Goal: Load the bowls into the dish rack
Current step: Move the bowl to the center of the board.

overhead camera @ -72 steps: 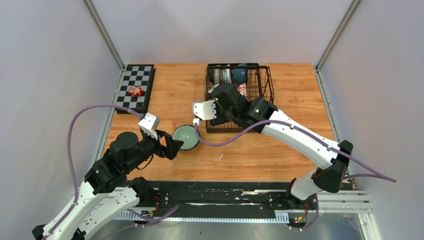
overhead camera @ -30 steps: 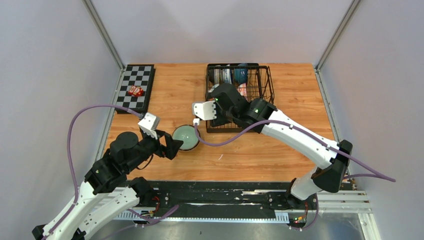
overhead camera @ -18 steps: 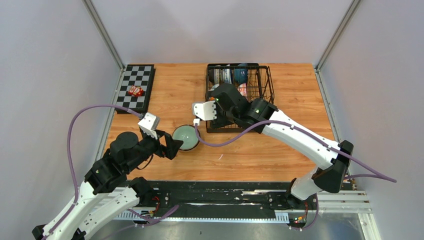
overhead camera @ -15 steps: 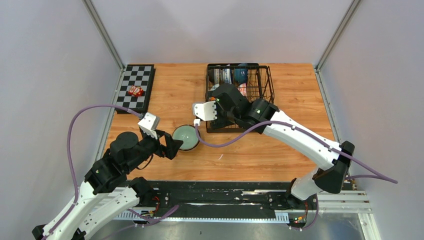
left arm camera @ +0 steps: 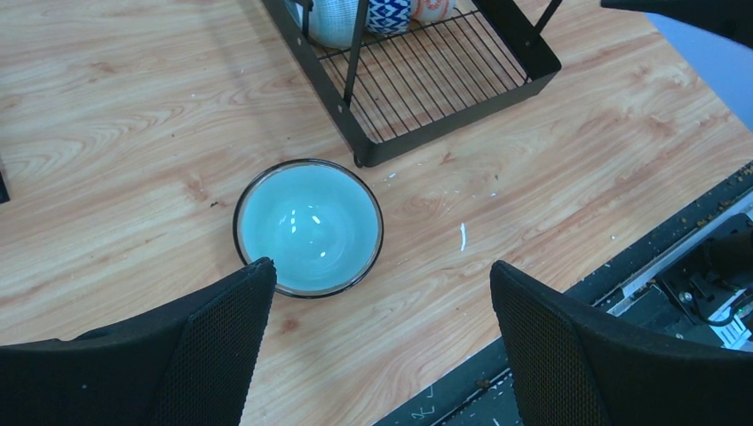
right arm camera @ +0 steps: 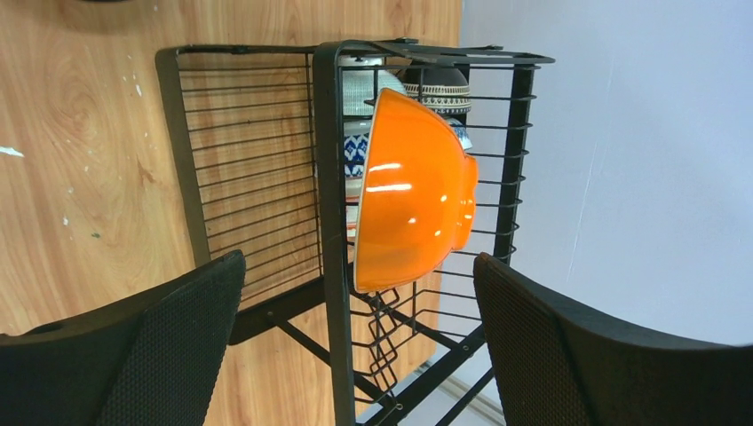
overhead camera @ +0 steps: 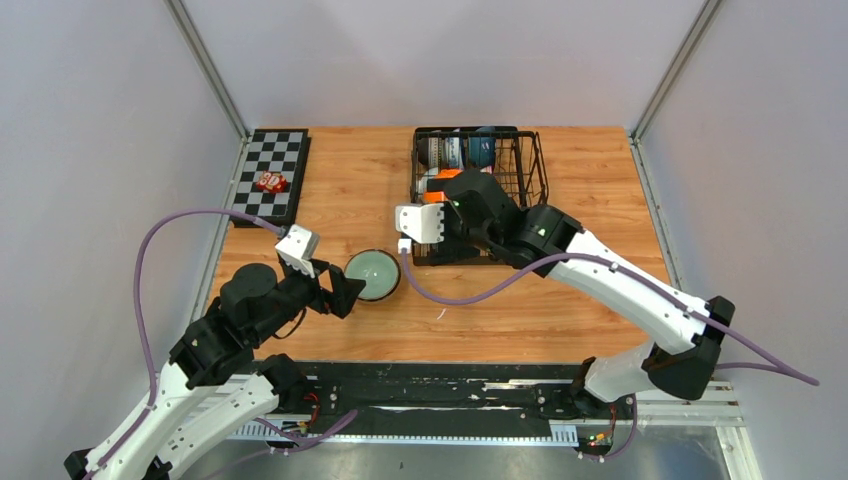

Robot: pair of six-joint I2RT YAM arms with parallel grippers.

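An orange bowl [right arm camera: 413,195] stands on its edge in the upper wire basket of the black dish rack [right arm camera: 327,177]. My right gripper [right arm camera: 360,259] is open just short of it, and its fingers do not touch the bowl. A blue-patterned bowl [right arm camera: 355,155] and a dark-rimmed bowl [right arm camera: 435,89] sit deeper in the rack. A pale green bowl [left arm camera: 308,227] rests upright on the table. My left gripper [left arm camera: 380,266] hovers open over its near rim. A small red object [overhead camera: 271,182] lies on the checkerboard [overhead camera: 268,172].
The dish rack [overhead camera: 530,165] stands at the back centre of the wooden table, with my right gripper [overhead camera: 447,200] over its near left part. The black rail of the arm bases [left arm camera: 675,266] runs along the near table edge. Grey walls close both sides.
My right gripper has opened and let go of the orange bowl, which now rests in the rack. The right arm has moved only a little. The left arm has not moved.
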